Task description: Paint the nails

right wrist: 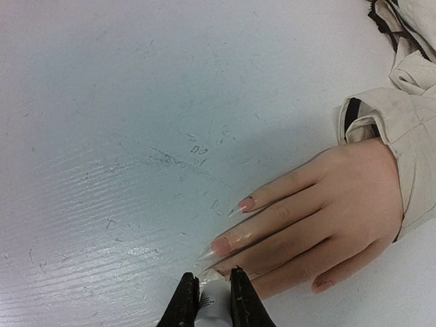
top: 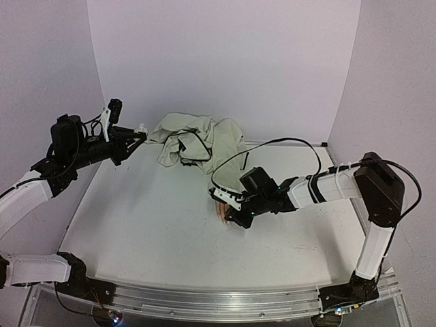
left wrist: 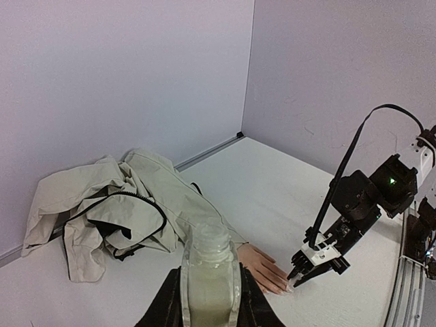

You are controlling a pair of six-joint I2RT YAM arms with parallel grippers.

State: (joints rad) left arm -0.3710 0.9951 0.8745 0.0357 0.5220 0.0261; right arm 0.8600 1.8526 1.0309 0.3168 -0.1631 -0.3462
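Note:
The mannequin hand [right wrist: 340, 204] lies palm down on the white table, its beige sleeve [right wrist: 402, 122] at the wrist. Its nails [right wrist: 221, 246] are long, pointed and clear with pinkish beds. My right gripper [right wrist: 209, 289] is shut on a small white brush cap [right wrist: 212, 308], whose tip sits at a fingertip below the middle nail. From above, the right gripper [top: 229, 218] is right at the hand [top: 221, 210]. My left gripper [left wrist: 210, 289] is shut on a small translucent white bottle [left wrist: 210, 266], uncapped and upright, held raised at the back left [top: 139, 129].
A crumpled beige jacket [top: 197, 143] with a black zipper lies at the back of the table, joined to the sleeve. The right arm's black cable [top: 272, 146] loops above it. Pale walls close the table's back and sides.

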